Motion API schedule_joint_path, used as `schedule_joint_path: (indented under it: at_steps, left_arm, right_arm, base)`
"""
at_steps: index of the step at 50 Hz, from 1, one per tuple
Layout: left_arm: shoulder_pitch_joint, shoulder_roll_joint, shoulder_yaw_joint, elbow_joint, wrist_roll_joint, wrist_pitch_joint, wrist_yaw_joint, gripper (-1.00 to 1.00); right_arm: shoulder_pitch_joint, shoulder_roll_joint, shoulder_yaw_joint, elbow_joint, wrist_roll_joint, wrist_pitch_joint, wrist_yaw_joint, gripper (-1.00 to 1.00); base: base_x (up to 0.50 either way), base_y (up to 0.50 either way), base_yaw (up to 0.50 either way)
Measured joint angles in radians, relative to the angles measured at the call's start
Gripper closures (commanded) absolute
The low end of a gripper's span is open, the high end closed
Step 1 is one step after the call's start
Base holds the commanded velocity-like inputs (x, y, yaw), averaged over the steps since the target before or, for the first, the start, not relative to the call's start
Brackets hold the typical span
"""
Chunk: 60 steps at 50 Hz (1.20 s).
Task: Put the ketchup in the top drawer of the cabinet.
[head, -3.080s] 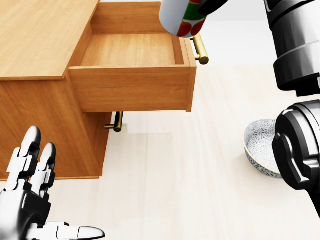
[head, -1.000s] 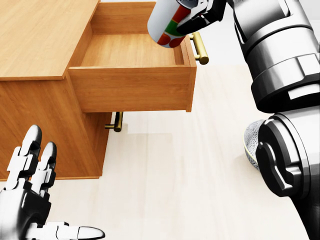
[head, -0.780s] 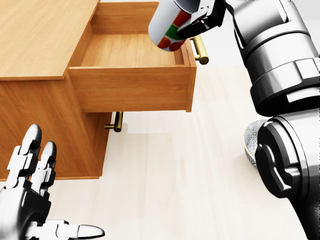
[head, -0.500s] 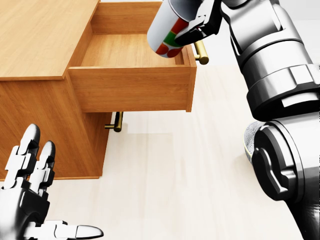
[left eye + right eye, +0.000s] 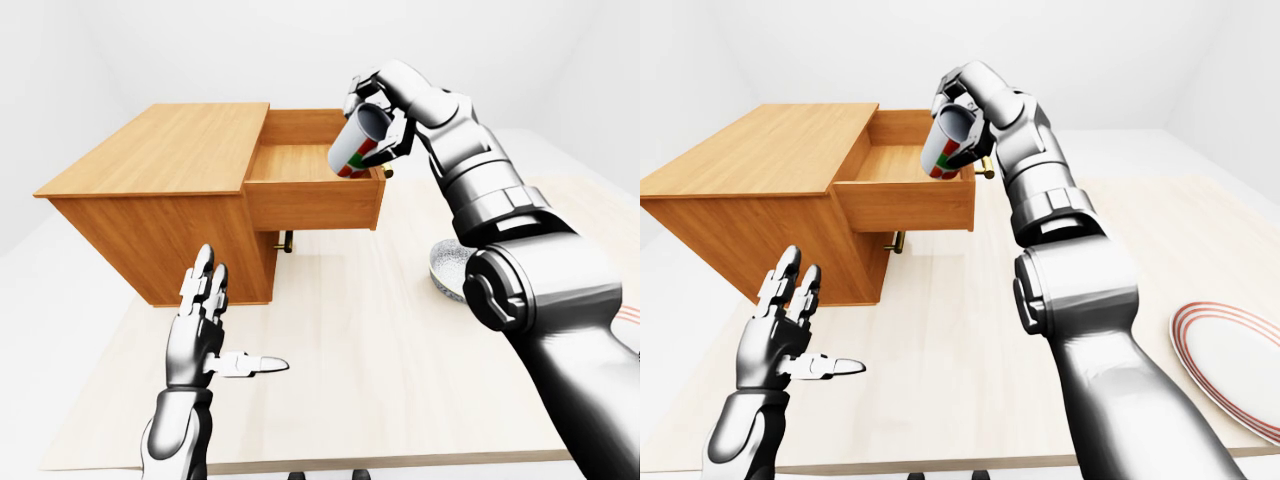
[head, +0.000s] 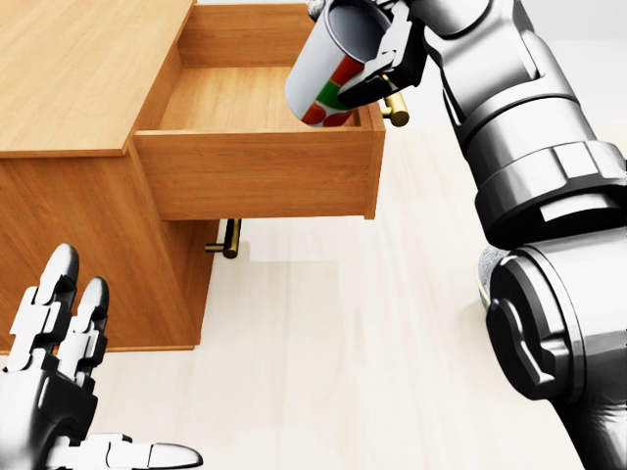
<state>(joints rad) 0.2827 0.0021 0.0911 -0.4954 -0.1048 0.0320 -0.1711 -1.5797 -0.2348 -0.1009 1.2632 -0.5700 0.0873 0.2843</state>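
On the pale tabletop (image 5: 380, 330), the right hand (image 6: 387, 44) grips the tilted white ketchup can (image 6: 328, 70) over the open wooden top drawer (image 6: 257, 103), half-hiding a patterned bowl (image 5: 447, 272); the left hand (image 5: 205, 335) is spread, empty.

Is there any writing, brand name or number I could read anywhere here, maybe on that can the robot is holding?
None can be read.
The ketchup in the right hand shows only red and green patches on white, no letters.
The cabinet, its open top drawer, the bowl and the plate carry no text.

Got my right hand (image 5: 962, 100) wrapped around the ketchup (image 5: 946, 143), tilted over the open top drawer (image 5: 902, 195) of the cabinet (image 5: 770, 190). Left hand (image 5: 780, 340) is splayed over the surface (image 5: 940, 370), striped plate (image 5: 1240, 365) far right.
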Motion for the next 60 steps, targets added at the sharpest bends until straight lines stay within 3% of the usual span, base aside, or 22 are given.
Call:
schedule_joint_path:
  at_steps: [7, 8, 9, 10, 11, 44, 60]
  left_arm:
    - [0.002, 0.0, 0.0, 0.0, -0.001, -0.002, -0.002, -1.0]
    - [0.002, 0.0, 0.0, 0.001, -0.002, -0.003, -0.002, -1.0]
    - [0.002, 0.0, 0.0, 0.003, -0.001, -0.005, -0.002, -1.0]
    - [0.002, 0.0, 0.0, 0.004, -0.001, -0.007, -0.003, -1.0]
    - [0.002, 0.0, -0.001, 0.006, -0.001, -0.008, -0.003, -1.0]
    - [-0.003, 0.001, -0.001, 0.004, 0.002, 0.002, -0.001, -1.0]
    - [0.001, 0.0, -0.002, -0.004, 0.002, 0.005, 0.0, -1.0]
  right_arm:
    - [0.008, 0.004, -0.001, 0.001, 0.0, 0.0, 0.002, 1.0]
    - [0.008, 0.004, -0.001, 0.001, 0.0, 0.0, 0.003, 0.78]
    - [0.009, 0.004, -0.001, 0.001, 0.0, 0.0, 0.002, 0.28]
    - [0.009, 0.004, -0.001, 0.001, 0.002, 0.0, 0.001, -0.7]
    - [0.01, 0.004, -0.002, 0.0, 0.003, 0.0, 0.001, -1.0]
    - [-0.011, -0.004, -0.004, -0.01, 0.013, 0.0, 0.0, -1.0]
    - [-0.109, -0.029, 0.024, -0.04, 0.0, 0.0, 0.095, -1.0]
  base:
    - [0.0, 0.0, 0.0]
    - [0.0, 0.0, 0.0]
    - [0.0, 0.0, 0.0]
    - [0.0, 0.0, 0.0]
    - [0.0, 0.0, 0.0]
    - [0.0, 0.0, 0.0]
    - [0.0, 0.0, 0.0]
